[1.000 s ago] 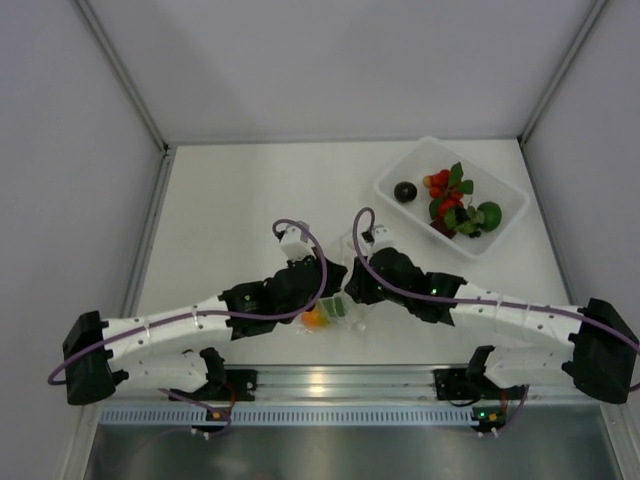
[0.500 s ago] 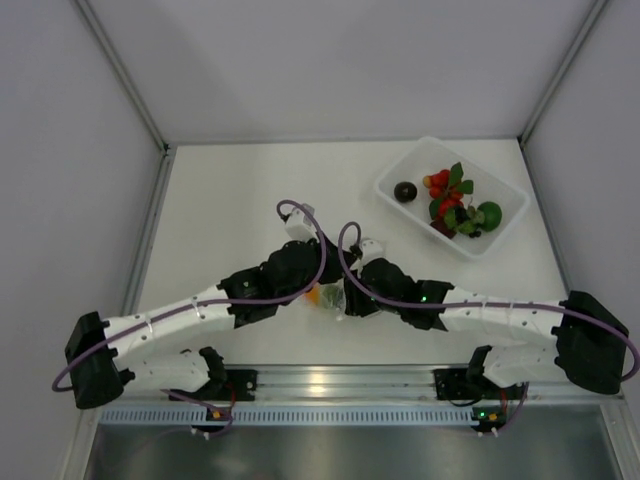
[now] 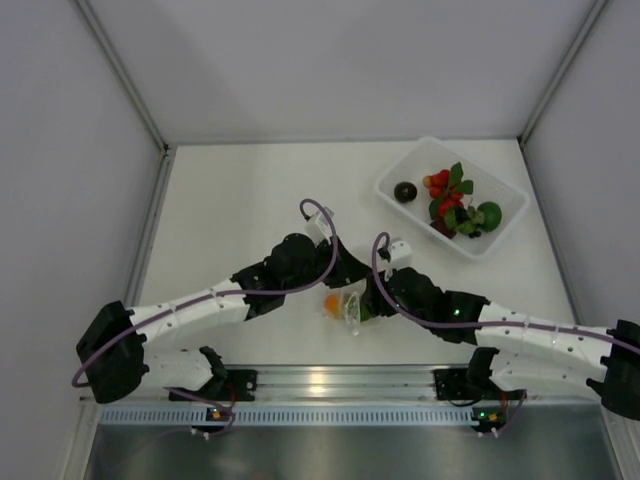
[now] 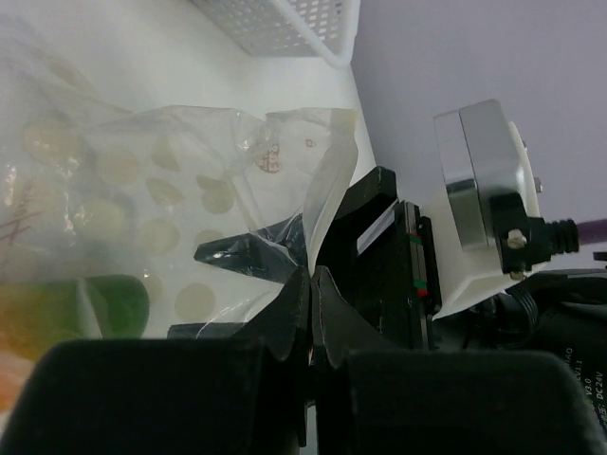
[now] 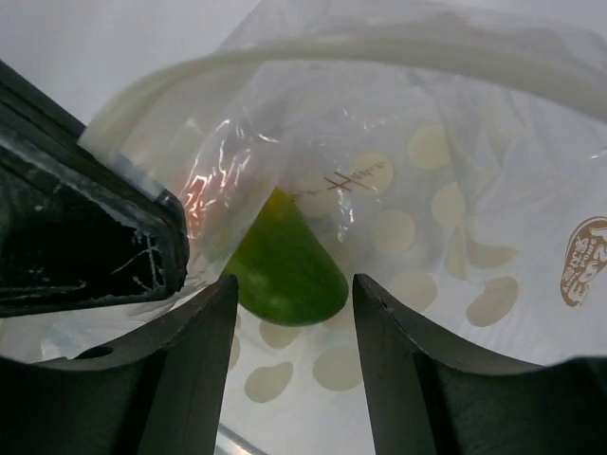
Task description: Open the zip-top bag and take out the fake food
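From above, the small clear crinkly plastic zip-top bag (image 3: pixel 352 308) lies near the middle of the near edge of the white surface (image 3: pixel 230 200). The left arm (image 3: pixel 200 305) and the right arm (image 3: pixel 520 335) both reach in and meet at it. An orange round piece (image 3: pixel 331 302) of fake food shows at the bag's left side. More fake food sits in the white plastic basket (image 3: pixel 510 195) by the far right corner: red bits with green leaves (image 3: pixel 446 195), a dark round one (image 3: pixel 404 191) and a green round one (image 3: pixel 489 213).

In the left wrist view, the left pincer (image 4: pixel 310 282) is pressed together on a thin lip of the bag, pinching it. The rest of the bag spreads out to its left. The end of the right arm is just beside it.

In the right wrist view, the right pincer (image 5: pixel 292 284) is spread with nothing between its fingers. The bag is straight ahead, just past the fingertips, with a green smooth piece (image 5: pixel 285 270) inside. The thick white zip strip (image 5: pixel 379 43) runs side to side across the top, and its left end goes into the left pincer. I think the free right arm is best placed to catch the other lip and pull it away.

The bag has pale round dots (image 5: pixel 394 229). A brown mark (image 5: pixel 583 261) is cut off and cannot be read. Thin pen marks (image 5: pixel 353 175) spell no word.
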You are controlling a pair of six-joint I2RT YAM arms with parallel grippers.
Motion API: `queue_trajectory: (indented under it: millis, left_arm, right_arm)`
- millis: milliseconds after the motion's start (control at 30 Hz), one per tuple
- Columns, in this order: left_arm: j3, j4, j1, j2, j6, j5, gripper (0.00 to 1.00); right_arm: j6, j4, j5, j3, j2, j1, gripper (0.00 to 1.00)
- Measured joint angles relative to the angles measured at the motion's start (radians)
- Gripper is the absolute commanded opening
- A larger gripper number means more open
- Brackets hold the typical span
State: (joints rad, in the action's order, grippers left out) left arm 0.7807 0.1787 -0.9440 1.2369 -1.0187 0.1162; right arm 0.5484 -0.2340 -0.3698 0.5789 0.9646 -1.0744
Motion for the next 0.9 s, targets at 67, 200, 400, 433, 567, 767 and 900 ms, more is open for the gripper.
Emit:
queue_trajectory:
  millis: [67, 200, 400, 433, 567, 767, 900]
  left_arm:
    - [-0.02, 0.003, 0.0, 0.002, -0.001, 0.004, 0.0]
    - [-0.045, -0.002, 0.0, 0.002, 0.003, -0.004, 0.0]
    - [-0.067, -0.013, 0.005, 0.002, 0.021, -0.021, 0.0]
    - [-0.072, -0.019, 0.009, 0.003, 0.023, -0.025, 0.0]
    - [-0.089, -0.05, 0.021, 0.021, 0.027, -0.046, 0.0]
    - [-0.108, -0.071, 0.028, 0.036, 0.029, -0.074, 0.0]
    - [-0.118, -0.06, 0.029, 0.035, 0.027, -0.075, 0.0]
  right_arm:
    - [-0.051, 0.013, 0.034, -0.015, 0.013, 0.0, 0.53]
    - [-0.152, 0.063, 0.094, -0.031, 0.084, -0.001, 0.55]
    - [-0.246, 0.209, 0.198, -0.033, 0.225, 0.001, 0.59]
    - [-0.246, 0.248, 0.204, -0.041, 0.252, 0.002, 0.6]
    - [-0.236, 0.382, 0.208, -0.072, 0.348, 0.002, 0.62]
    - [-0.222, 0.62, 0.22, -0.125, 0.472, 0.002, 0.65]
    - [-0.227, 0.756, 0.237, -0.16, 0.51, 0.002, 0.68]
